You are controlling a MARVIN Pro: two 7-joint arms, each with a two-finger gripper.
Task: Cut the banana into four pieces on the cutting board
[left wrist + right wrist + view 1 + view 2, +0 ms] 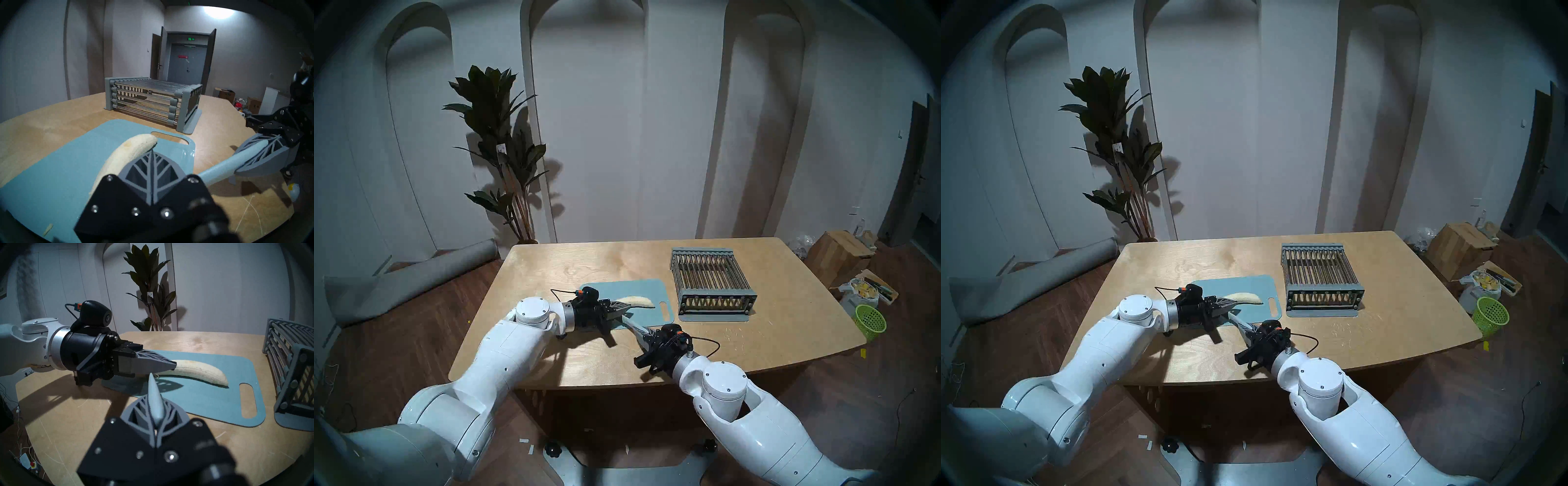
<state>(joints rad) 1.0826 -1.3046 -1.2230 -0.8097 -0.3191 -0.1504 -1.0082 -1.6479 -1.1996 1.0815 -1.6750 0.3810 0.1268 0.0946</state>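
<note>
- The left gripper (624, 308) lies low over the left end of the cutting board (650, 315), its grey fingers (153, 361) pressed together to a point with nothing between them.
- That point sits beside the middle of the banana (636, 301); in the right wrist view the fingers lie over its left end, though whether they press on it I cannot tell.
- The banana lies on the cutting board, toward its middle and far side, running from behind the left gripper's fingers rightward toward the oblong handle slot (249, 400).
- It is whole, peeled, pale cream-white and gently curved, with a blunt right end just short of the slot.
- The right gripper (634, 330) is at the near edge of the board, over the table (755, 322), its fingers (171, 412) pinching a pale blue-grey knife (153, 399) by the handle.
- The knife points toward the left gripper's tip and the left end of the banana, apart from the fruit.
- A grey slatted rack (711, 281) stands on the table just right of the board.
</note>
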